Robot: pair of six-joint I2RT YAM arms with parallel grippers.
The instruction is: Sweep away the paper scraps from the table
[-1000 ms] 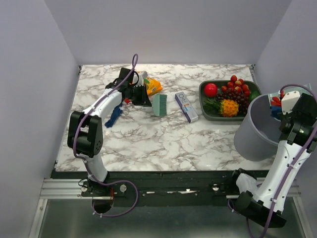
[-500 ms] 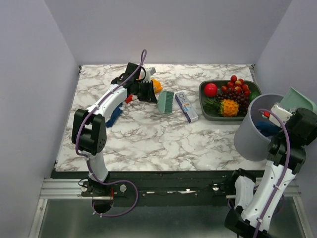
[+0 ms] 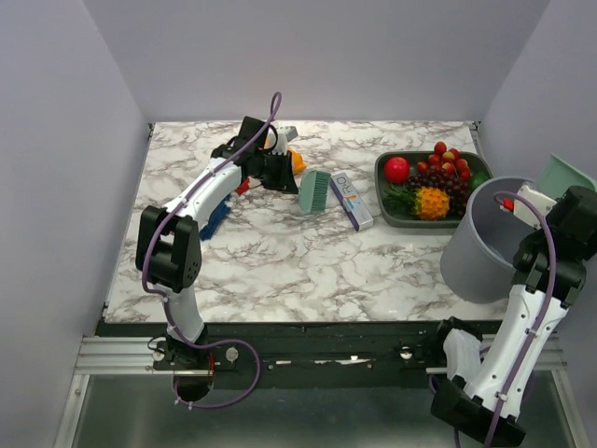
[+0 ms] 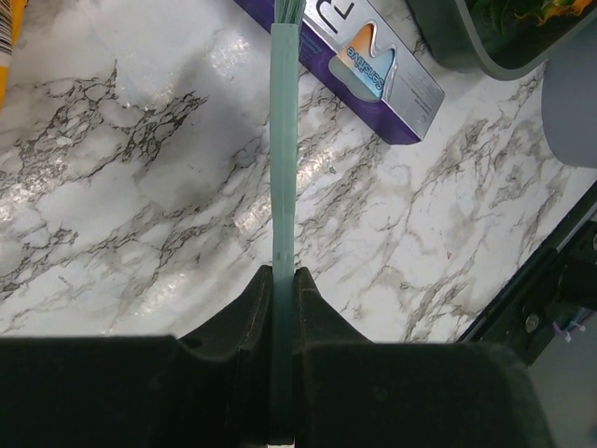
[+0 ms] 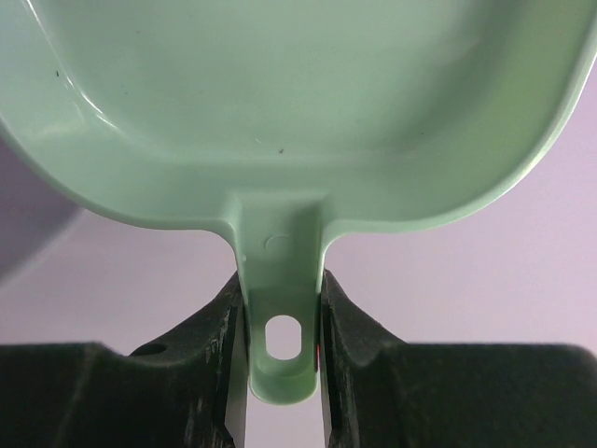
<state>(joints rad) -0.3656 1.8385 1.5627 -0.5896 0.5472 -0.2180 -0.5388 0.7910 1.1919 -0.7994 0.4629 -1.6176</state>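
Observation:
My left gripper [image 3: 276, 173] is shut on the thin handle of a teal brush [image 3: 314, 191], whose head is held above the marble table [image 3: 280, 261] beside a purple box. In the left wrist view the handle [image 4: 284, 140] runs straight up from my gripper [image 4: 283, 280]. A dark blue paper scrap [image 3: 216, 220] and a small red one [image 3: 244, 187] lie right of the left arm. My right gripper [image 3: 557, 199] is shut on the handle of a mint green dustpan [image 3: 571, 177], tipped up above a grey bin [image 3: 485, 245]. The right wrist view shows the dustpan [image 5: 280, 93] empty in my gripper [image 5: 277, 289].
A purple toothpaste box [image 3: 350, 201] lies mid-table and also shows in the left wrist view [image 4: 364, 56]. A dark green tray [image 3: 383, 191] of fruit stands at the back right. An orange snack bag [image 3: 296, 161] lies behind the left gripper. The bin stands at the table's right edge.
My left gripper has pushed the brush to the right, up to the purple box. My right gripper has tipped the dustpan up over the bin; the scraps seen on it no longer show.

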